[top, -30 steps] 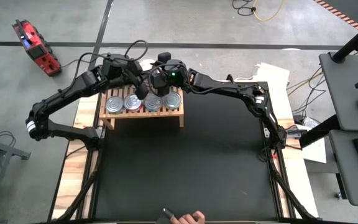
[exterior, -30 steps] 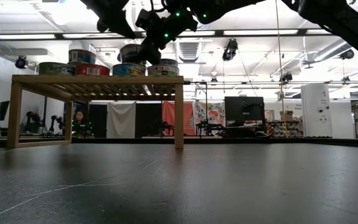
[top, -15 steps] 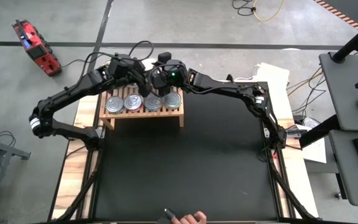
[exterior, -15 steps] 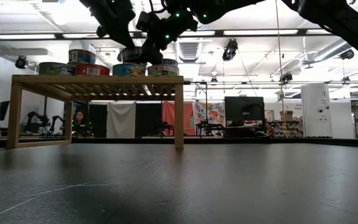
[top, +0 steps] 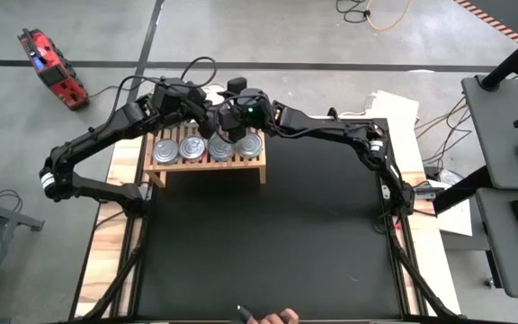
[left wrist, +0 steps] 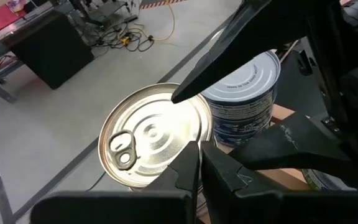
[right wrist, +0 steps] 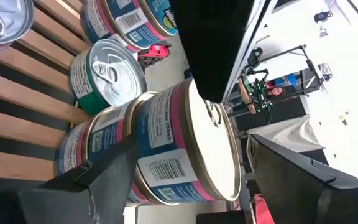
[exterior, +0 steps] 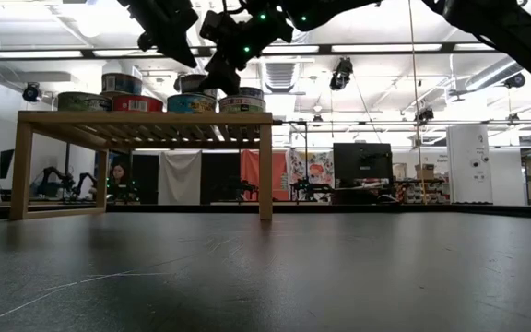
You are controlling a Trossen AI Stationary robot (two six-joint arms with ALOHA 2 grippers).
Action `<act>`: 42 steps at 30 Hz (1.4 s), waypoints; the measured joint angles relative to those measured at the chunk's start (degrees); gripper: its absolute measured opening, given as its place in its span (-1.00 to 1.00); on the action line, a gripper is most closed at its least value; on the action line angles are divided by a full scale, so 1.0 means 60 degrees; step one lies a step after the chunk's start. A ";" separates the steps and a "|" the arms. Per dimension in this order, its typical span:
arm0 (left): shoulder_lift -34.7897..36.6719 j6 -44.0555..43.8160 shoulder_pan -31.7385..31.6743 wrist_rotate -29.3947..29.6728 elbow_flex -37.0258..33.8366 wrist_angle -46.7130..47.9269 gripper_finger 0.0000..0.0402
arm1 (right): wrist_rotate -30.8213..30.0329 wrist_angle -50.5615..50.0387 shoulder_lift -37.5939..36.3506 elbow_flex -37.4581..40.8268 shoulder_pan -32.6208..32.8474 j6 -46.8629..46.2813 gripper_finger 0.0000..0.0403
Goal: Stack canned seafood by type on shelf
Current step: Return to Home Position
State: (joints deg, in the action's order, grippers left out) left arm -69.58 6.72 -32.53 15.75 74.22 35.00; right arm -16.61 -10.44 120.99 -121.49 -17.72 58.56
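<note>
— What's in front of you?
— My right hand [right wrist: 191,155] is spread wide, straddling two blue-and-pink cans [right wrist: 166,146] stacked on the slatted shelf [right wrist: 17,115].
— Gripping them?
— No, there's a gap at the gold lid [right wrist: 213,149]. A green can [right wrist: 101,84] stands just beside.

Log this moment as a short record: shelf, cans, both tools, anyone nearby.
shelf: light-wood rack at the far side of the table
cans: all on the shelf, some stacked two high
left tool: shut, empty, over the shelf
right tool: open, at the blue-pink stack
person: a hand at the table's near edge
</note>
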 joint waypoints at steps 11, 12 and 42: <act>0.0788 -0.0300 0.0040 -0.1330 0.0000 -0.0047 -1.00 | -0.0931 -0.1189 -0.0974 0.0000 0.0051 -0.2121 0.49; 0.0891 -0.0301 0.0040 -0.1716 0.0000 -0.0116 -1.00 | -0.0831 -0.1565 -0.1130 0.0000 0.0019 -0.2731 0.47; 0.0815 -0.1555 0.3771 -0.2007 -0.0011 -0.3309 -1.00 | 1.0079 -0.6802 -0.3292 0.0007 -0.0448 -0.4856 0.24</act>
State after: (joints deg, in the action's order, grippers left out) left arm -64.69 -2.61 -9.91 3.71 74.15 15.15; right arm 43.87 -51.25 101.23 -121.45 -20.40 29.42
